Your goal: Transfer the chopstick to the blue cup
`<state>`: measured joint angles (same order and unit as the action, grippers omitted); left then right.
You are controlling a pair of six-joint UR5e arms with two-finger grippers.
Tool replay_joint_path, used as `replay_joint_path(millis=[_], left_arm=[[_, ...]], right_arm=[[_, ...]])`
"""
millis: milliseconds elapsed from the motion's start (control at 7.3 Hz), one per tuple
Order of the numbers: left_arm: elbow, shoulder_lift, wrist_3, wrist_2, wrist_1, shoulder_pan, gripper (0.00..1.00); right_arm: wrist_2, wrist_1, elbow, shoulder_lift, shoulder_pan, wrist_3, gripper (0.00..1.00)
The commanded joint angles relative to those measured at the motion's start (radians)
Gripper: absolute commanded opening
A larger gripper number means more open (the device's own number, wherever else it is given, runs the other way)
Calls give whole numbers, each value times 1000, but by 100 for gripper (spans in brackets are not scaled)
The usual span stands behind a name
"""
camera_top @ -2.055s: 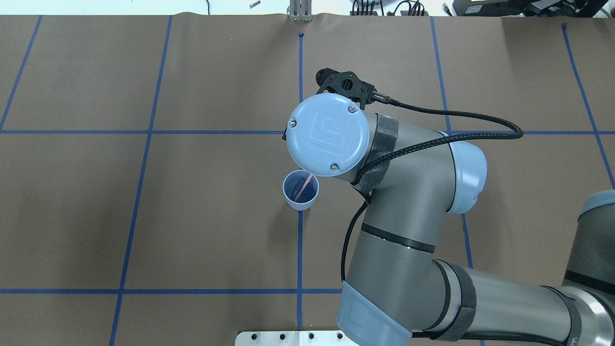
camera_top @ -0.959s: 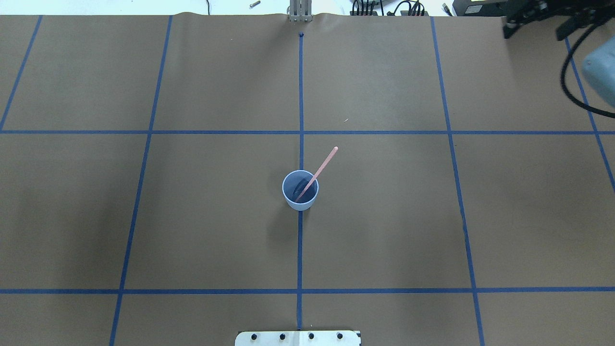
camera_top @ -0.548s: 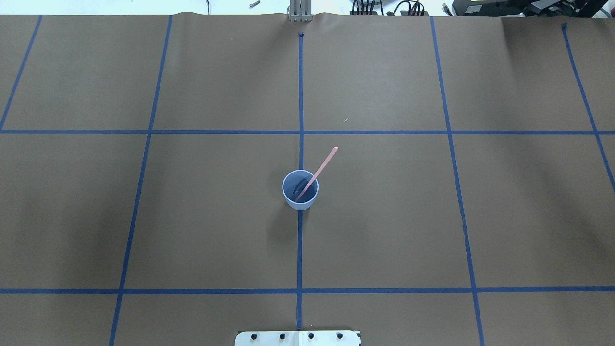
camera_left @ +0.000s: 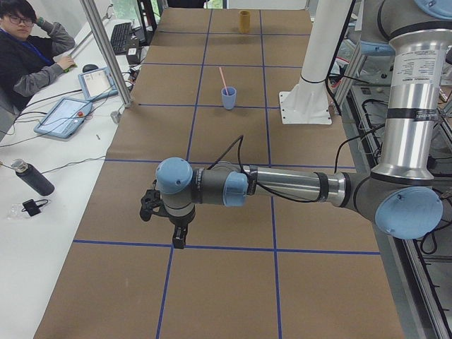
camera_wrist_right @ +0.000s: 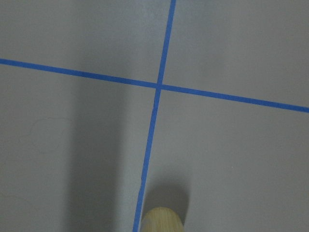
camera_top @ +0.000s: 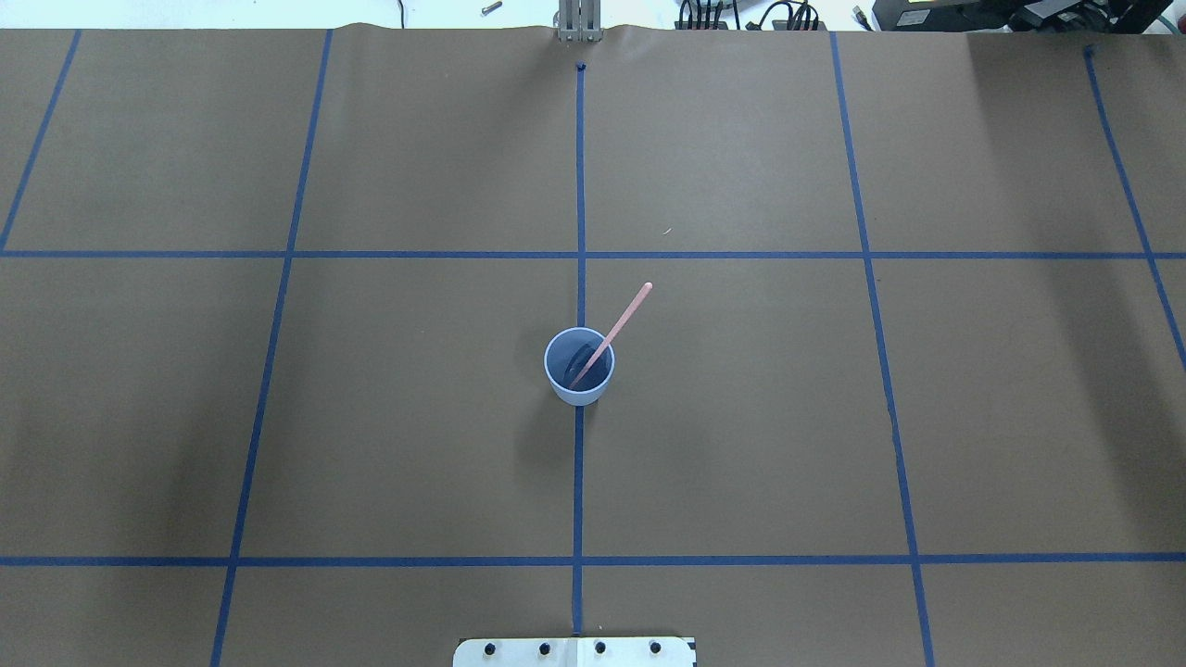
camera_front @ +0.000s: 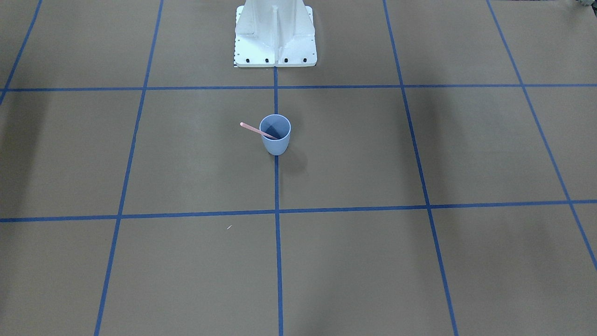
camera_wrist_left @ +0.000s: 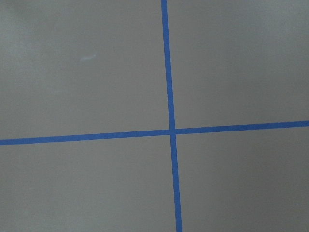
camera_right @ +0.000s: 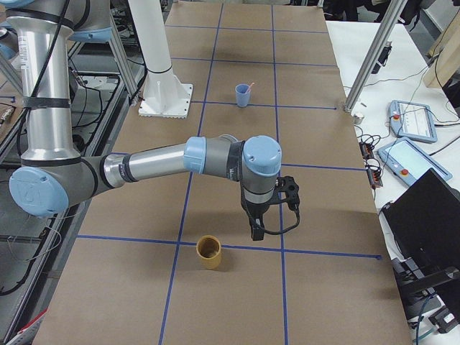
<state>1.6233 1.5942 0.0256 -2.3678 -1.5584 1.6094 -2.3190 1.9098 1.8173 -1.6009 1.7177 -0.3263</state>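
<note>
Leaning chopstick [camera_top: 623,315] in cup [camera_top: 580,398]; jaws afar

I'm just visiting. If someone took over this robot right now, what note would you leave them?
Left pincer: hangs over bare table, far from the job; open or shut cannot be told.
Right pincer: likewise, near a tan cup.
Chopstick: stands tilted in the blue cup at mid-table, leaning on its rim.
Done: the transfer.
Left: nothing, it seems.
</note>
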Motion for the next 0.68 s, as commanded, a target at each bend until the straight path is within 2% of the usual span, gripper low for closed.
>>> replay_joint_path(millis=[0, 137, 548], left_arm=[[13, -20, -1, -43, 1, 4, 99], [35, -55, 14, -57, -15, 4, 99], [53, -63, 13, -65, -48, 3, 99]], right_arm=[[4, -6, -3, -51, 34, -2, 100], [4, -6, -3, -74, 51, -2, 100], [4, -6, -1, -85, 56, 0, 100]])
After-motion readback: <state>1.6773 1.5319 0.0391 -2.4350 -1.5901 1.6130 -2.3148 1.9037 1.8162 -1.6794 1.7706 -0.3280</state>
